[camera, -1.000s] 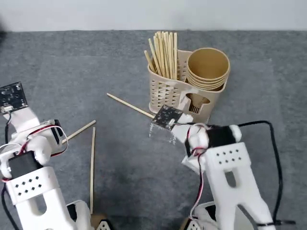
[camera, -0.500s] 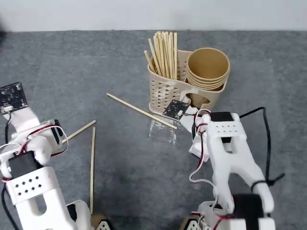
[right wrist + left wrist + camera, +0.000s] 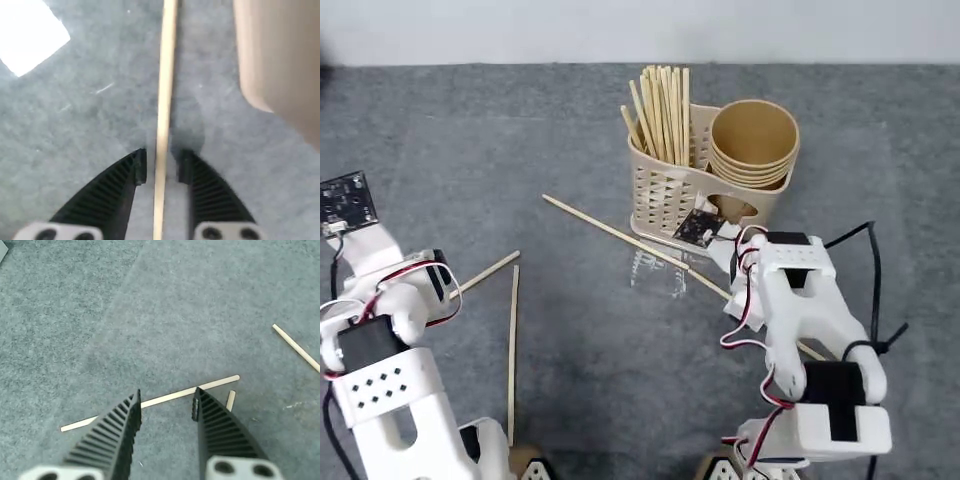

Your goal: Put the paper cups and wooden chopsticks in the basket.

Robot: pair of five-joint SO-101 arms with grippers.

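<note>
A beige basket stands at the back with several wooden chopsticks upright in one half and stacked paper cups in the other. Two chopsticks lie slanted nearly end to end on the mat in front of it, the nearer one running under my right arm. My right gripper is open, low over the mat, its fingers on either side of this chopstick, the basket wall close beside. My left gripper hangs open above another loose chopstick.
Two loose chopsticks lie on the grey mat by my left arm. A pale shiny patch sits on the mat in front of the basket. Open mat stretches across the middle and far left.
My right arm has come down to the mat; its gripper now straddles the nearer slanted chopstick. The left arm has kept still.
</note>
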